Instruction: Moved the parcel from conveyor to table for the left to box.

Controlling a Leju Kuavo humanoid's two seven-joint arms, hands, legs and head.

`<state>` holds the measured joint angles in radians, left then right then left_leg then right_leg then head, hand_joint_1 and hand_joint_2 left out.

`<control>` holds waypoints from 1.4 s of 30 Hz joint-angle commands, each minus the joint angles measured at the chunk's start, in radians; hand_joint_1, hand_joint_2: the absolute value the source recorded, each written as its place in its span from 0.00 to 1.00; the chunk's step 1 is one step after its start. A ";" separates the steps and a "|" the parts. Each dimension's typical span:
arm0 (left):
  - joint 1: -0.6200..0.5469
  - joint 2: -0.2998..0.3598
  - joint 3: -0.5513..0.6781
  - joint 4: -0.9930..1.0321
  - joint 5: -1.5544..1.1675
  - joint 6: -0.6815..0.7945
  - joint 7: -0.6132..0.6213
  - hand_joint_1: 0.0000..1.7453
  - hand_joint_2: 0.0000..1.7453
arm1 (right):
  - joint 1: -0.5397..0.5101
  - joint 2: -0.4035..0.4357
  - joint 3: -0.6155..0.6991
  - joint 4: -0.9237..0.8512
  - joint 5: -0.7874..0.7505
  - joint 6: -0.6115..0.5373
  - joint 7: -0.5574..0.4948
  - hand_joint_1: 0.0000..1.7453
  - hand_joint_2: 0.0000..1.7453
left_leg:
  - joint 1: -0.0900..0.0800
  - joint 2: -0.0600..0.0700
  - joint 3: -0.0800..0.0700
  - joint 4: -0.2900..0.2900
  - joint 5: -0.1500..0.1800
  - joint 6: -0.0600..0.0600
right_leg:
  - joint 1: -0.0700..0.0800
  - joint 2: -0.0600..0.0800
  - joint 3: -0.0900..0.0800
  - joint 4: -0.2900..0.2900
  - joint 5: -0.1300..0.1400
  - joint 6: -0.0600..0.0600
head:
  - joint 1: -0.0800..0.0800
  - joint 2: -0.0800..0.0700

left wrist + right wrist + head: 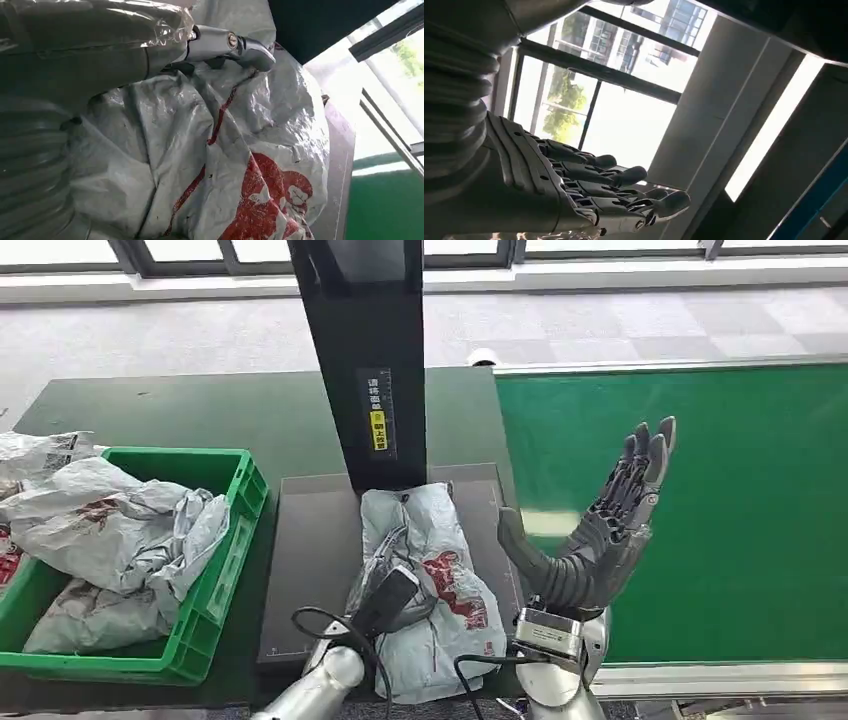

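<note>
On the bench [150,405], the left hand [388,598] rests on the grey parcel [440,575], its grip hidden. A black post [365,350] stands just behind; the right hand [610,525] is spread, holding nothing.

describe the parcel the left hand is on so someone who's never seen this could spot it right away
Find the tall black post rising from the dark plate between the green crate and the green conveyor. The parcel is the crumpled grey plastic bag with red print lying flat at the post's foot, under the left hand. The similar bags are piled in the crate and beyond its left side.
</note>
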<state>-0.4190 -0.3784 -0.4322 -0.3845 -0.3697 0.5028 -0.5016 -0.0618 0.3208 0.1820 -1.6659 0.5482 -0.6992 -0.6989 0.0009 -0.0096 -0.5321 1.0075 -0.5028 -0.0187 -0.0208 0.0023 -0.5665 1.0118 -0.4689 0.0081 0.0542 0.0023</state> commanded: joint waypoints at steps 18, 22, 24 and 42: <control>0.008 0.029 -0.122 0.125 -0.117 -0.024 0.116 1.00 1.00 | -0.018 0.028 -0.021 0.063 -0.016 0.001 0.001 0.00 1.00 | 0.001 0.004 0.005 -0.003 0.001 0.001 | 0.001 0.002 0.004 -0.004 0.003 -0.001 | 0.000 0.000; 0.010 0.029 -0.122 0.128 -0.131 -0.010 0.119 1.00 1.00 | -0.015 0.028 -0.022 0.066 -0.012 0.001 0.001 0.00 1.00 | 0.001 0.003 0.006 -0.002 0.000 0.001 | 0.001 0.001 0.006 -0.003 0.001 0.000 | 0.000 0.000; 0.008 0.029 -0.129 0.132 -0.146 0.009 0.127 1.00 1.00 | -0.018 0.028 -0.023 0.069 -0.020 0.001 0.001 0.00 1.00 | 0.001 0.005 0.004 -0.004 0.002 0.001 | 0.001 0.003 0.004 -0.005 0.004 -0.001 | 0.000 0.000; 0.103 0.029 0.537 -0.565 -0.762 0.195 -0.009 1.00 1.00 | -0.003 0.028 -0.057 0.053 -0.029 0.001 0.001 0.00 1.00 | 0.001 0.009 0.002 0.000 0.005 -0.001 | 0.003 0.008 -0.011 -0.001 0.007 -0.002 | 0.000 0.000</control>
<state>-0.3427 -0.3662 -0.1886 -0.7219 -1.1736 0.7019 -0.4997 -0.0594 0.3208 0.1705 -1.6598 0.5242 -0.6996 -0.6985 0.0009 -0.0043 -0.5304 1.0080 -0.4980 -0.0194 -0.0194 0.0075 -0.5763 1.0122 -0.4632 0.0072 0.0538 0.0023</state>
